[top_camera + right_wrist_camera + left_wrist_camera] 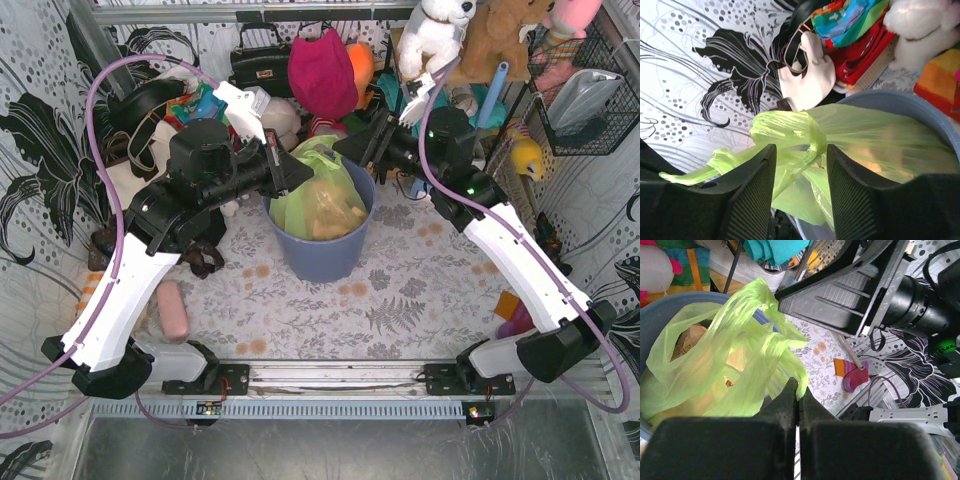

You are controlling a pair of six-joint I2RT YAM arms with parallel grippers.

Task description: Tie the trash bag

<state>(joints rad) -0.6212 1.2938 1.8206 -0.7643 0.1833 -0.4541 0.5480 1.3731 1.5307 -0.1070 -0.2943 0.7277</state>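
I see a blue-grey round bin (325, 255) standing on the flowered tablecloth (420, 290). A pink oblong thing (172, 310) lies well to its left. Behind the bin are a black handbag (262, 60), a dark pink cloth thing (322, 75) and a white plush toy (432, 35). A yellow toy (527, 157) is at the right.

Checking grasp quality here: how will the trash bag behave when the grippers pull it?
Probably floppy: the trash bag hangs in crumpled folds. Its thin translucent film may slip from the shut left gripper. The paper inside looks light, so a hard tug might lift it from the bin.
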